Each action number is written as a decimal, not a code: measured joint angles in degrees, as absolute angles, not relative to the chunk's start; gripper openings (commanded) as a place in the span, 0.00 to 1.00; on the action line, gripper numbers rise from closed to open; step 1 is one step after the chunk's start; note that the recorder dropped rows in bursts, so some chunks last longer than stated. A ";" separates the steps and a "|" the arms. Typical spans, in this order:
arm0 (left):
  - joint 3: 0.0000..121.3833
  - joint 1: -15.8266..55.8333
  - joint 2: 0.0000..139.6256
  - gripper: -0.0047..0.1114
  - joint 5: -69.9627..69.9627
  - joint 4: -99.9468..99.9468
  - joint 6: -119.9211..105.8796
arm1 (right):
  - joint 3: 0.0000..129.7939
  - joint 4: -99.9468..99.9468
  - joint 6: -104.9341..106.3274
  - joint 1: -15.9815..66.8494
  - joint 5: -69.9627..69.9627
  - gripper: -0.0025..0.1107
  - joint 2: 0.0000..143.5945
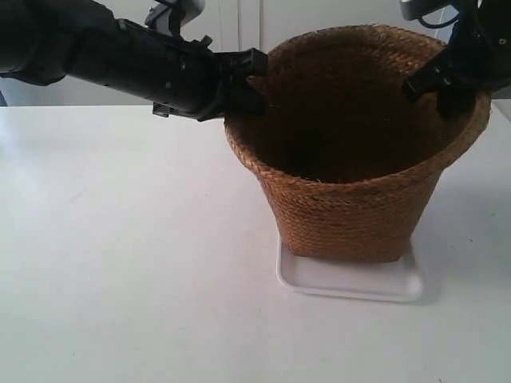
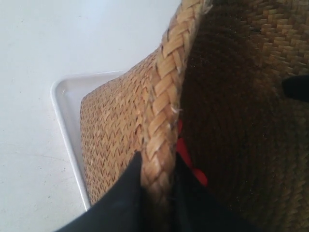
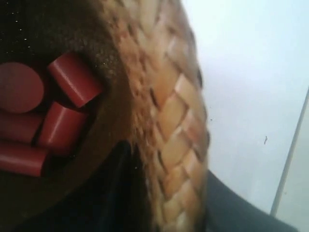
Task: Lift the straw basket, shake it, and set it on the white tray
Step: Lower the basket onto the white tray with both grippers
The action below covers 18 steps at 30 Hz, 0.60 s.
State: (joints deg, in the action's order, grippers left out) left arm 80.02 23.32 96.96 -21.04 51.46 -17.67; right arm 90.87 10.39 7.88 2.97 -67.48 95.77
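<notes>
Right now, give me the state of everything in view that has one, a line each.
straw basket: upright, set down, rim pinched at two opposite sides.
white tray: flat on the table, the basket's base resting on it.
left gripper: shut on the basket rim, one finger inside, one outside.
right gripper: shut on the basket rim, straddling it the same way.
red cylinders: lying bunched together inside the basket.

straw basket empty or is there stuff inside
Not empty. The right wrist view shows several red cylinders lying inside the straw basket; the left wrist view catches red there too.
</notes>
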 measured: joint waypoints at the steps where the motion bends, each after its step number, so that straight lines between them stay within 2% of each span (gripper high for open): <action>1: 80.66 23.32 97.33 0.04 -21.28 51.46 -17.67 | 90.87 10.54 7.88 2.97 -67.33 0.02 95.77; 18: 82.89 23.32 100.21 0.04 -23.44 50.05 -17.55 | 90.87 12.80 7.76 2.97 -66.22 0.02 97.61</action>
